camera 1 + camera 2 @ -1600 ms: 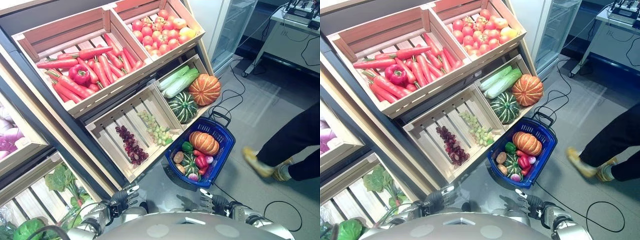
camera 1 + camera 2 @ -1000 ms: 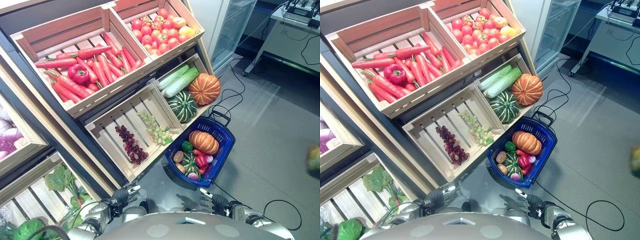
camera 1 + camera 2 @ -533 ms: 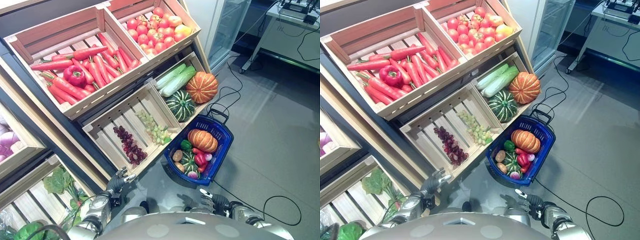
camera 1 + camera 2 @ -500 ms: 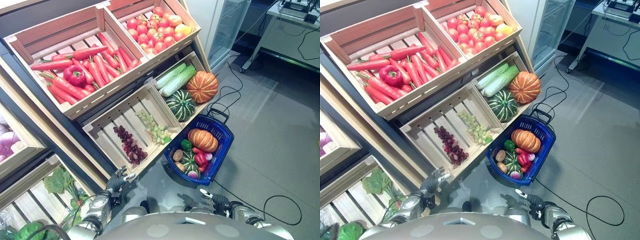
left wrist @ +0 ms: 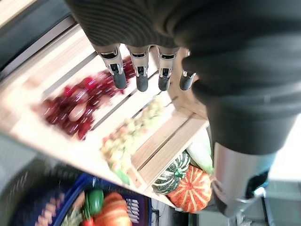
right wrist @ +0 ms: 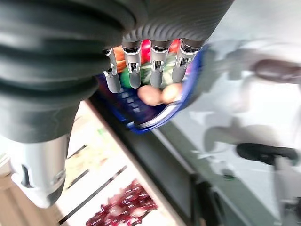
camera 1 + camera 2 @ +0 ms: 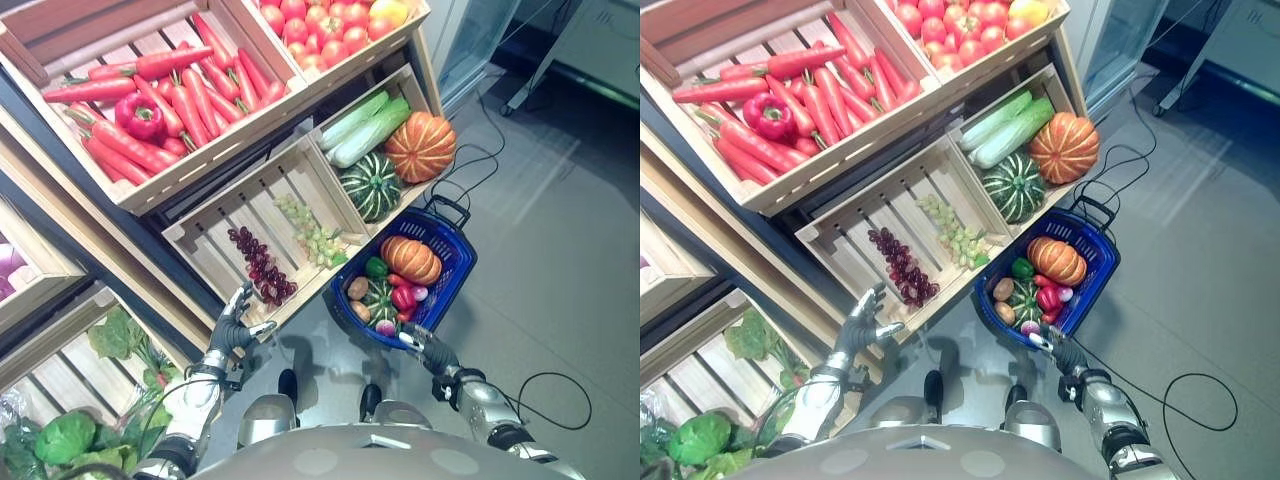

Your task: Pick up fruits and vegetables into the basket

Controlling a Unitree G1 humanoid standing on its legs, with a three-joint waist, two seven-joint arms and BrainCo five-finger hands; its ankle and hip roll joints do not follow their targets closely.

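Note:
A blue basket stands on the floor below the shelves. It holds an orange pumpkin, a green pepper, potatoes and other produce. My left hand is open with straight fingers at the front edge of the slatted crate. That crate holds red grapes and green grapes; in the left wrist view the red grapes lie just past the fingertips. My right hand is open and empty, close to the basket's near rim.
The upper crates hold carrots with a red pepper, and red fruit. Beside the grape crate sit a striped green squash, an orange pumpkin and pale long vegetables. Leafy greens are at lower left.
The camera has tipped forward and down. Both hands have come up and forward: the left to the grape crate's front, the right to the basket. The person at the right has walked out.

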